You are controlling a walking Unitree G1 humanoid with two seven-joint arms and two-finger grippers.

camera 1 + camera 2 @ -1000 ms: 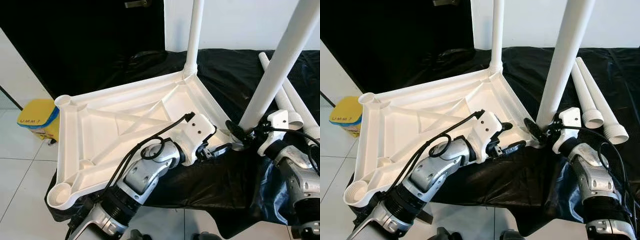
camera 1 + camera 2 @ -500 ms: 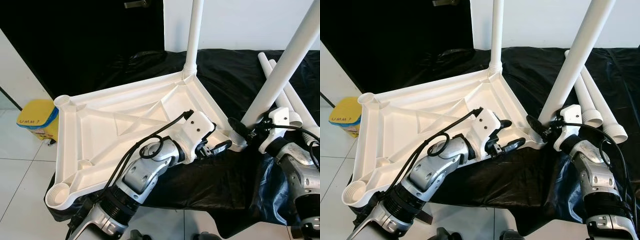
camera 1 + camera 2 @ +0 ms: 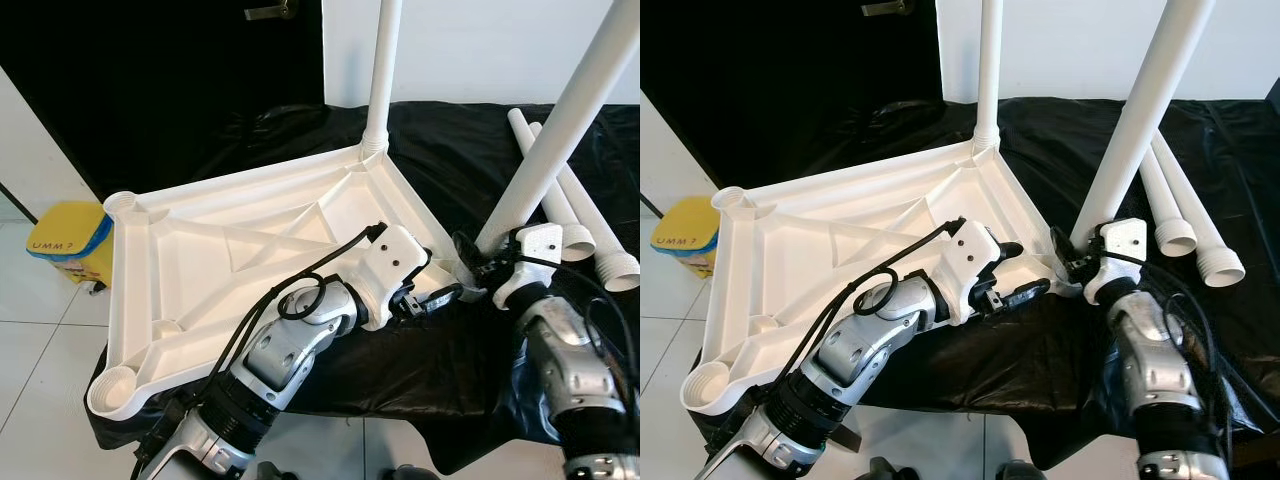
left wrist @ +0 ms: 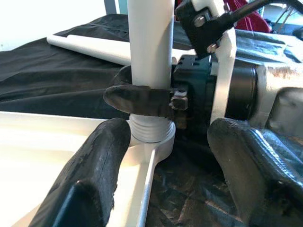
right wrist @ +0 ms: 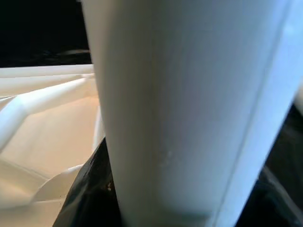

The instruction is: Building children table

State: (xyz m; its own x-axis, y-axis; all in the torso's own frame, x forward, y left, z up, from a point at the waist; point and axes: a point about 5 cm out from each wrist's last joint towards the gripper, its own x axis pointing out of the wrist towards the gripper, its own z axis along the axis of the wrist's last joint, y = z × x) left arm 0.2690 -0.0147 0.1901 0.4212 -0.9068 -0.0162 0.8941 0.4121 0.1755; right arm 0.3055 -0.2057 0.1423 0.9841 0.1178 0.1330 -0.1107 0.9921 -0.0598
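1. Leftmost, a yellow bin (image 3: 68, 243) stands on the tiled floor (image 3: 40, 350), just off the left edge of the black-draped bench (image 3: 440, 350).
2. Upside down on the bench lies the white tabletop (image 3: 200, 270), ribs up. Its two left corner sockets (image 3: 118, 385) are unfilled, and its near left corner overhangs the bench edge.
3. At the far corner, one white leg (image 3: 380, 70) already stands upright in its socket.
4. The left gripper (image 3: 432, 298) rests at the tabletop's near right corner, jaws spread to either side of the socket, holding nothing.
5. The right gripper (image 3: 478, 265) pinches the second leg (image 3: 560, 120) just above its ribbed foot, which sits at the near right socket (image 4: 151, 137). The leg tilts rightward; whether it has seated fully is hard to judge, probably not.
6. To do this step well, I would bring the leg upright so it lines up with the socket, press straight down, and brace the tabletop with the left gripper so it cannot slide.
7. Two spare legs (image 3: 590, 235) lie near the bench's right edge, just behind the right arm; a wide swing could knock them off. Open cloth lies in front of the tabletop.
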